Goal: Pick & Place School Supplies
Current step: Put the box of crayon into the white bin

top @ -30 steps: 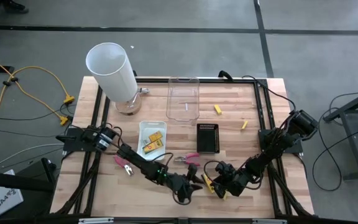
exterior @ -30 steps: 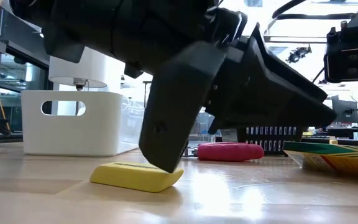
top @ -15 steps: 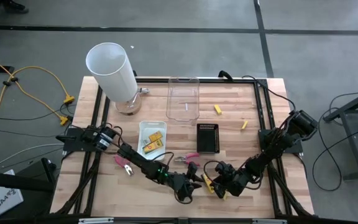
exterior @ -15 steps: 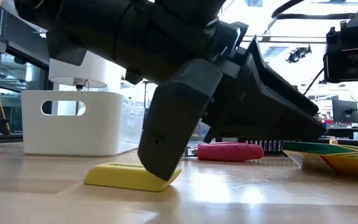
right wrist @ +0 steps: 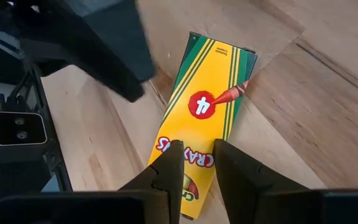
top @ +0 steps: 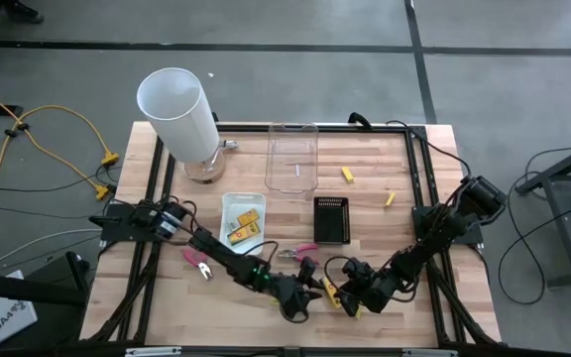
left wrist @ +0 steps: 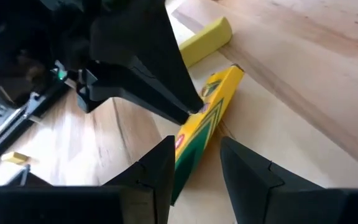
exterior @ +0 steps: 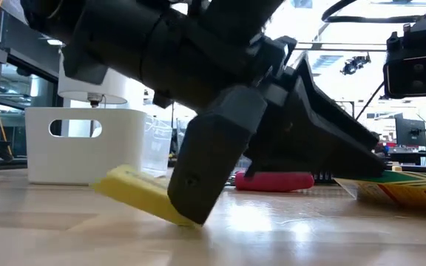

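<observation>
Two grippers meet at the table's front edge, ahead of the black tray (top: 332,219). Left gripper (exterior: 198,199), jaws narrowly parted, has just tipped the yellow eraser (exterior: 135,191) up on one end. Right gripper (right wrist: 194,171) has its parted jaws at the Crayola crayon box (right wrist: 207,112).

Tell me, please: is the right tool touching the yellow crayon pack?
Touching. The right wrist view shows the right tool with both fingers parted at the end of the crayon pack; a gap is visible between them.
</observation>
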